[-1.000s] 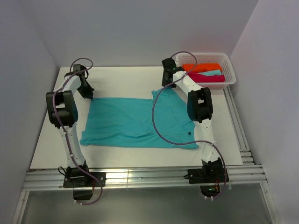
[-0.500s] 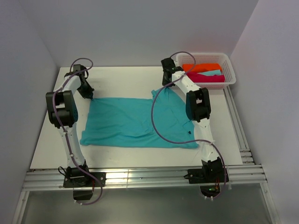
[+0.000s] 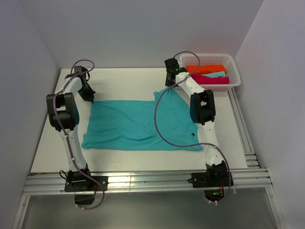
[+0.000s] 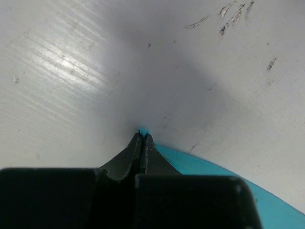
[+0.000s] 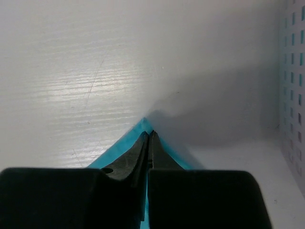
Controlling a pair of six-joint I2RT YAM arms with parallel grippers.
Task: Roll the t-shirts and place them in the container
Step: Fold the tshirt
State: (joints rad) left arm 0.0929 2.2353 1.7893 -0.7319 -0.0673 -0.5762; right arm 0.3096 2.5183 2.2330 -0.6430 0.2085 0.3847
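A teal t-shirt [image 3: 138, 124] lies spread flat on the white table. My left gripper [image 3: 90, 98] is shut on its far left corner; in the left wrist view the closed gripper [image 4: 142, 135] pinches a sliver of the teal shirt [image 4: 200, 164]. My right gripper [image 3: 167, 85] is shut on the shirt's far right corner; in the right wrist view the closed gripper [image 5: 149, 134] grips the teal corner [image 5: 125, 141]. Orange [image 3: 206, 69], pale aqua [image 3: 218, 75] and magenta [image 3: 213, 80] t-shirts lie in the basket.
A white mesh basket [image 3: 233, 71] stands at the far right corner; its wall shows in the right wrist view [image 5: 294, 95]. Purple cables loop over both arms. Metal rails run along the table's near and right edges.
The right arm has shifted slightly toward the far side with the shirt corner. The left arm and the shirt's spread look unchanged.
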